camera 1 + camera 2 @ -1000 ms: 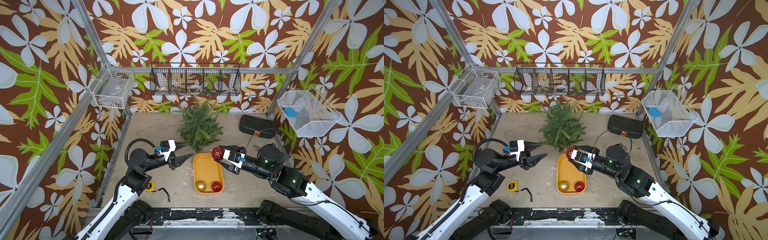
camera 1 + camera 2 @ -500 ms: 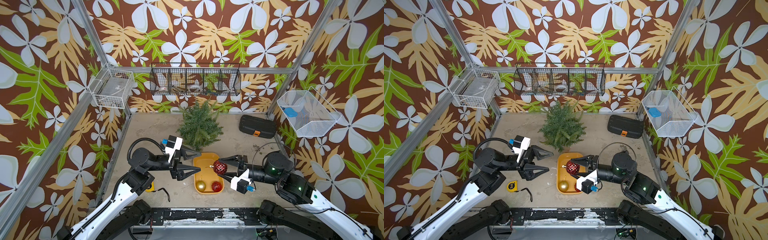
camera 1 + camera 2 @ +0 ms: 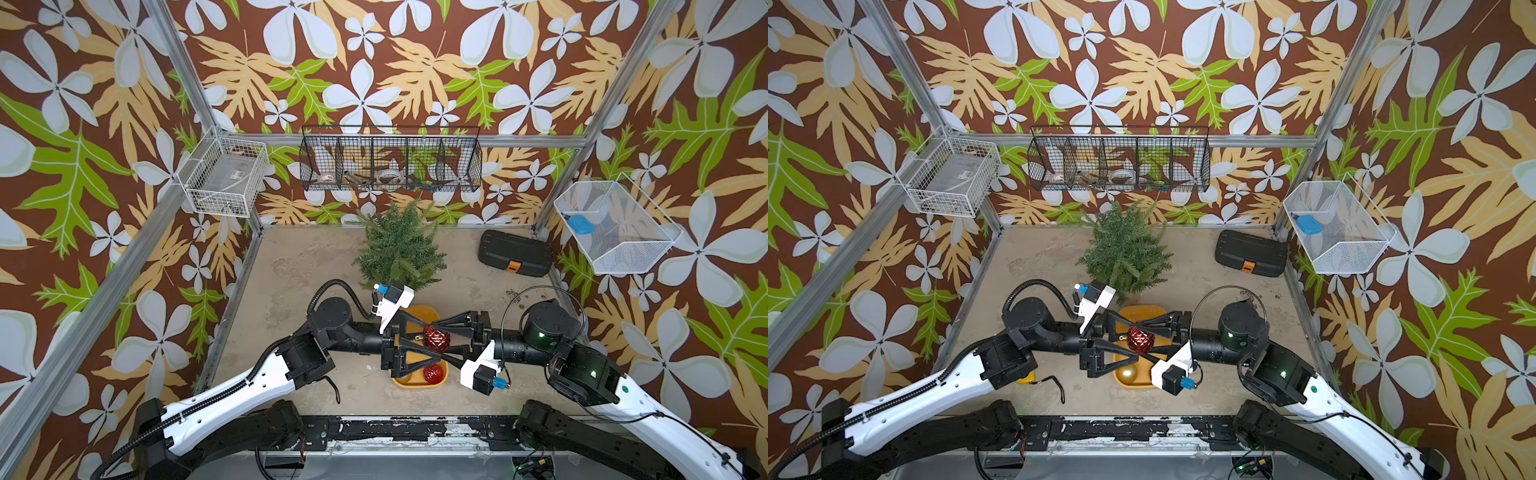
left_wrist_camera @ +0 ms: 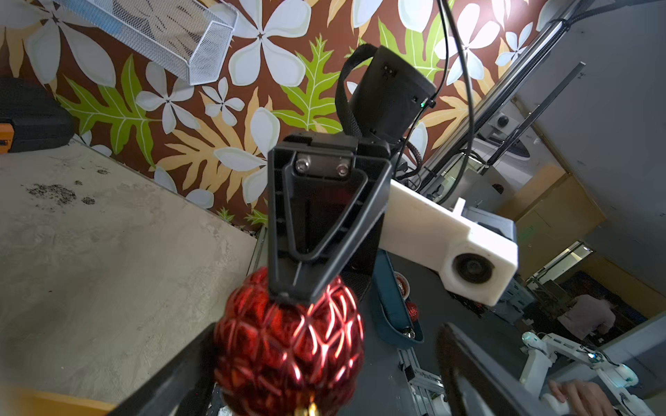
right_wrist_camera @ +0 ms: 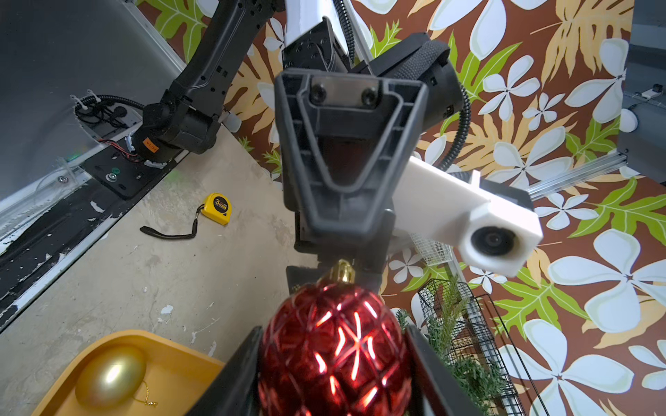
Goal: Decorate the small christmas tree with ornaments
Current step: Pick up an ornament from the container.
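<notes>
A faceted red ornament (image 3: 436,338) (image 3: 1140,338) hangs in the air over the yellow tray (image 3: 415,383). My right gripper (image 3: 439,339) (image 5: 333,329) is shut on it, both fingers (image 5: 234,378) pressed against its sides. My left gripper (image 3: 434,340) (image 4: 326,335) faces it from the other side, open, its fingers (image 4: 465,363) straddling the ornament (image 4: 288,345) and its gold cap (image 5: 340,272). In the tray lie a gold ornament (image 3: 1126,374) (image 5: 110,376) and another red ornament (image 3: 432,372). The small christmas tree (image 3: 399,249) (image 3: 1125,253) stands just behind the tray, bare.
A black case (image 3: 515,253) lies at the back right of the table. A yellow tape measure (image 5: 216,209) sits on the table under my left arm. Wire baskets hang on the walls: black (image 3: 390,162) behind the tree, white (image 3: 224,178) left, white (image 3: 615,226) right.
My right gripper has carried the red ornament from beside the tree back over the tray and turned. My left gripper has opened wider and moved right until its fingers straddle the ornament.
</notes>
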{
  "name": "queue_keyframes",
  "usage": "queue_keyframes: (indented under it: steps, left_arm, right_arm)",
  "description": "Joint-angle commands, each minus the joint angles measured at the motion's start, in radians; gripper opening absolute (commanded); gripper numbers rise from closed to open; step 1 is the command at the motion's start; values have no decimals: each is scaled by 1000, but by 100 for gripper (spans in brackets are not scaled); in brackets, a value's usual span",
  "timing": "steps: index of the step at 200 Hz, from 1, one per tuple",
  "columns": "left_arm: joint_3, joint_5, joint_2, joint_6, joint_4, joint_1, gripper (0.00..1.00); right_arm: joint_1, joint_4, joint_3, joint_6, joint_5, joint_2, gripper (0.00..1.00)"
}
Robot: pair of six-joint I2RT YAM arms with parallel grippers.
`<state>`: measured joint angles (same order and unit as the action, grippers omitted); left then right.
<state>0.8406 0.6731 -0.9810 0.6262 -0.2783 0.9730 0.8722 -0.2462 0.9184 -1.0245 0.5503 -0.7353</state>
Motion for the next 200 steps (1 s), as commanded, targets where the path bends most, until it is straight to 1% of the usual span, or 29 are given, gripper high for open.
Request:
queue_keyframes:
  steps: [1, 23, 41, 68, 84, 119, 136, 154, 162, 174, 193, 200]
  left_arm:
    - [15, -2, -12, 7, -12, 10, 87]
    - [15, 0, -21, 0, -9, 10, 81]
    - [14, -22, -15, -11, 0, 11, 76]
    - [18, -36, -13, -9, 2, 11, 65]
    - [18, -37, -11, -8, 2, 11, 60]
    - [17, -50, 2, -3, 0, 11, 57]
    - [17, -53, 7, 3, -7, 11, 56]
    - [16, -58, 13, 9, -14, 11, 55]
    - [12, -60, 19, 18, -25, 10, 55]
    - [3, -69, 29, 35, -50, 10, 54]
    - [-7, -83, 42, 62, -92, 11, 53]
    - [-9, -88, 46, 73, -105, 11, 52]
  right_arm:
    - [1, 23, 2, 1, -1, -1, 53]
    - [1, 22, 5, 3, 5, 0, 53]
    - [1, 19, 3, 6, 10, 6, 53]
    - [1, 16, -1, 5, 13, 11, 55]
    - [1, 18, -5, 6, 17, 13, 56]
    - [1, 22, -6, 13, 36, 14, 58]
    - [1, 29, -6, 22, 36, 14, 62]
    - [1, 51, -14, 43, 37, 20, 68]
    - [1, 78, -22, 65, 37, 27, 70]
    - [1, 117, -31, 99, 77, 34, 72]
    - [1, 211, -60, 164, 100, 53, 81]
    - [1, 251, -76, 187, 104, 59, 81]
